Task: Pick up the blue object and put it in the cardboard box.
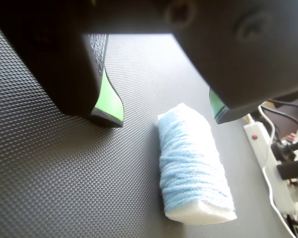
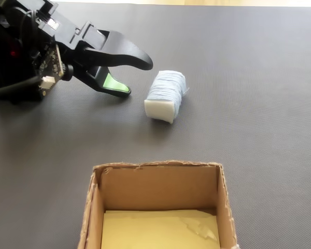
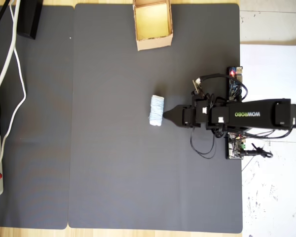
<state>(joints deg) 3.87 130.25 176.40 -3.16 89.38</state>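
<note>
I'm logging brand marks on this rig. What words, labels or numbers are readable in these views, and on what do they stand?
"WOWROBO": white letters on the black arm in the overhead view; they read upright there.
No other text can be read: the circuit board beside the arm is too small to make out, and the blue object, the cardboard box and the gripper show no print.

A dark textured mat [image 3: 113, 163] covers the table. A white power strip [image 1: 267, 158] with a red switch lies at its edge beside white cables [image 3: 12, 64]. White paper [image 3: 271, 61] lies opposite.
</note>
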